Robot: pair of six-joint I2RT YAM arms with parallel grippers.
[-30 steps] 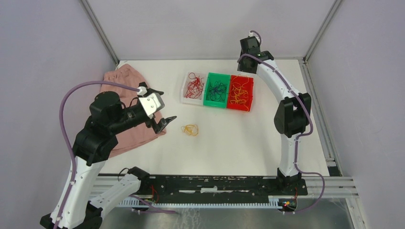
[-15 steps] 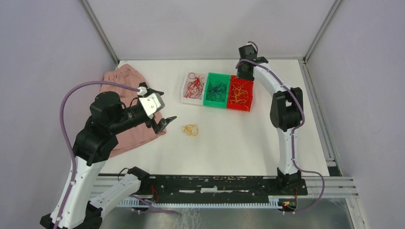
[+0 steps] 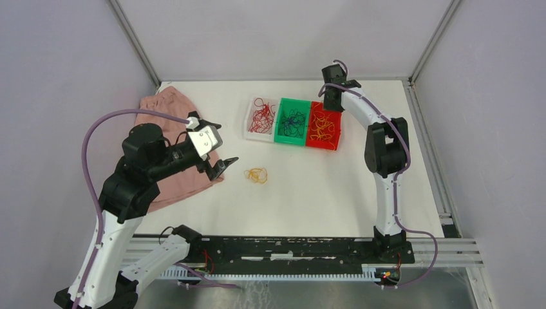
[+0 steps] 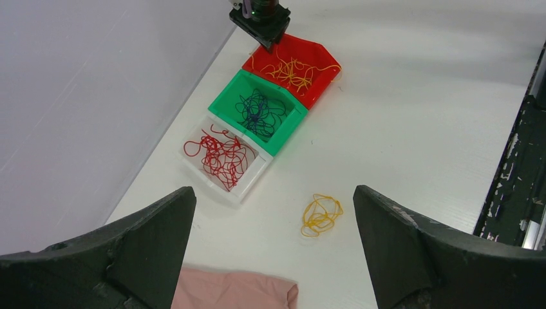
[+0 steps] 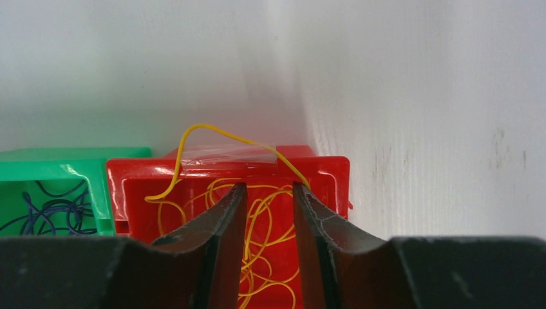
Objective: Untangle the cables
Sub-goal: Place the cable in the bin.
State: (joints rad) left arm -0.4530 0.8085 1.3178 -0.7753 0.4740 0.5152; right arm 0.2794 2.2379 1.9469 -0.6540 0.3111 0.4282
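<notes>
The cables lie sorted in three bins: red ones (image 3: 261, 118) in a white bin (image 3: 247, 129), dark blue ones (image 3: 293, 122) in a green bin (image 3: 289, 140), yellow ones (image 3: 323, 127) in a red bin (image 3: 335, 139). A loose yellow bundle (image 3: 256, 174) lies on the table, also in the left wrist view (image 4: 321, 214). My left gripper (image 3: 219, 145) hovers wide open to the left of that bundle, holding nothing. My right gripper (image 5: 268, 188) points down over the red bin's far end with a narrow gap between its fingers and nothing clamped. One yellow wire (image 5: 219, 132) arcs over the bin's far rim.
A pink cloth (image 3: 174, 106) lies on the left of the table, under my left arm. The frame's posts and grey walls close in the back and sides. A black rail (image 3: 290, 248) runs along the near edge.
My right gripper has come forward and down from the back wall to the red bin's far end, and its jaws have narrowed. The left arm and the loose bundle have not moved.
</notes>
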